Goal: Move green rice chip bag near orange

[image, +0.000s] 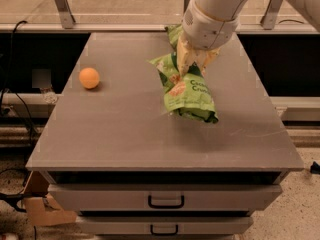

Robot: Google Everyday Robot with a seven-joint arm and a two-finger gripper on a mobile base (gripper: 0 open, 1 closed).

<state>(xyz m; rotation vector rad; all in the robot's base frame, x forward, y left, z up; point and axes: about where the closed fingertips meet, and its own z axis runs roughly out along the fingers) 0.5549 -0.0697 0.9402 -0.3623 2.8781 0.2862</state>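
Cream two-finger gripper (193,60), upper centre, fingers clamped on top end of large light-green glossy rice chip bag (188,92), right of centre over grey tabletop (125,134). Small round orange fruit (89,77) at left, well apart. Best carried leftward with firm grip, set down just beside fruit without nudging it.

A single camera looked down from high in front of the table (125,134), facing its far rail (125,28), close enough that the tabletop filled the view, with drawers (165,199) below. The gripper (192,64) reached in from upper right, clamped on the green rice chip bag (187,96).
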